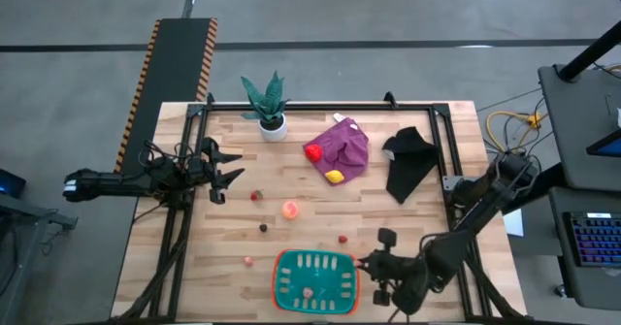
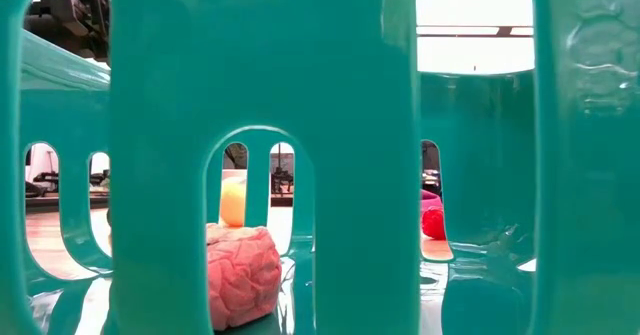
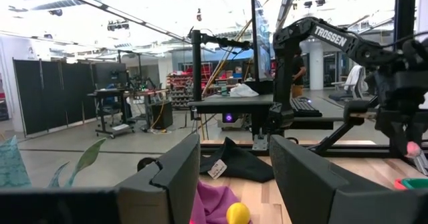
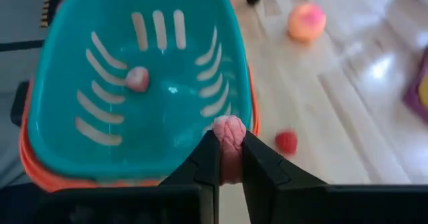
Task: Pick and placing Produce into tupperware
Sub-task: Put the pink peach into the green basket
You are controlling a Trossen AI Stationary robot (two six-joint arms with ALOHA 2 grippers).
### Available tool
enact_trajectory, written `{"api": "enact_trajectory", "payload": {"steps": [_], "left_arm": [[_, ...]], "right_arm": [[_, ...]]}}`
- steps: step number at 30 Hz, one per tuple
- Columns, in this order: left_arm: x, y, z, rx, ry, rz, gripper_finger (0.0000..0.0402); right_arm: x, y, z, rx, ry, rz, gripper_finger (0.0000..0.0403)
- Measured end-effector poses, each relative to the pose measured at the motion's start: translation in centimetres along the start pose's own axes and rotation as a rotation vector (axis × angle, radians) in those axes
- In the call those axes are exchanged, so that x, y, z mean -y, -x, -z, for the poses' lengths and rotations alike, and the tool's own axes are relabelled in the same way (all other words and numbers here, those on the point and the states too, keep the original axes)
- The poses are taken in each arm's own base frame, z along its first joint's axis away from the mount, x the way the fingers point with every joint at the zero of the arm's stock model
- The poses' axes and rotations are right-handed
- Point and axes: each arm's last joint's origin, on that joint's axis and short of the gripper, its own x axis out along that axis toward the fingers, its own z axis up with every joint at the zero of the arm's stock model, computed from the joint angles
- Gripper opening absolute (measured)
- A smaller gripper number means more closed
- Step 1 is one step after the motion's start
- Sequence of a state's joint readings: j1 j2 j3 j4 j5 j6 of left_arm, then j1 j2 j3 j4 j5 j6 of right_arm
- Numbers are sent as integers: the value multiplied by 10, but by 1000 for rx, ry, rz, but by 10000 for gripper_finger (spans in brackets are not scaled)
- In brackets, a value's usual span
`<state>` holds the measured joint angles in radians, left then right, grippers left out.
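The tupperware (image 1: 330, 265), a teal slotted basket with an orange-red rim, stands at the table's near edge. One pink piece (image 4: 137, 79) lies on its bottom, also seen close in the low view (image 2: 240, 275). My right gripper (image 4: 229, 158) is shut on a second pink piece (image 4: 229, 132) above the basket's right rim (image 4: 251, 110). A peach-orange piece (image 1: 290, 209), two small red ones (image 1: 256, 196) (image 1: 343, 238), a dark one (image 1: 263, 228) and a tiny pink one (image 1: 248, 261) lie on the wood. My left gripper (image 1: 230, 170) waits open at the left. My right gripper pinches the pink piece's two sides (image 4: 230, 144) between its two fingers, and the piece's far end juts past their tips. The fingers slant down from the table's right side. The piece is lifted clear, over the basket's right rim.
A purple cloth (image 1: 344, 141) at the back centre carries a red piece (image 1: 313, 152) and a yellow piece (image 1: 334, 177). A black cloth (image 1: 408, 162) lies to its right. A potted plant (image 1: 269, 107) stands at the far edge.
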<state>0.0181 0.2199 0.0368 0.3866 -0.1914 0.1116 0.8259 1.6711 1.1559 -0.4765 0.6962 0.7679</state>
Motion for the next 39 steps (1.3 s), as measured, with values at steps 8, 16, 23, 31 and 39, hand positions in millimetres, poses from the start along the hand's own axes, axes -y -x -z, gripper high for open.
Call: {"api": "enact_trajectory", "payload": {"steps": [8, 16, 23, 31, 39], "left_arm": [[0, 0, -1, 10, -2, -2, 169], [0, 0, -1, 8, -1, -1, 169], [0, 0, -1, 7, -1, -1, 169], [0, 0, -1, 7, 1, -1, 169], [0, 0, -1, 6, 1, -1, 169]], "right_arm": [[11, -13, -37, -83, 64, -148, 29], [29, -30, -51, -143, 82, -241, 29], [31, -41, -50, -162, 87, -282, 29], [24, -60, -39, -210, 106, -307, 39], [25, -61, -41, -193, 95, -287, 119]]}}
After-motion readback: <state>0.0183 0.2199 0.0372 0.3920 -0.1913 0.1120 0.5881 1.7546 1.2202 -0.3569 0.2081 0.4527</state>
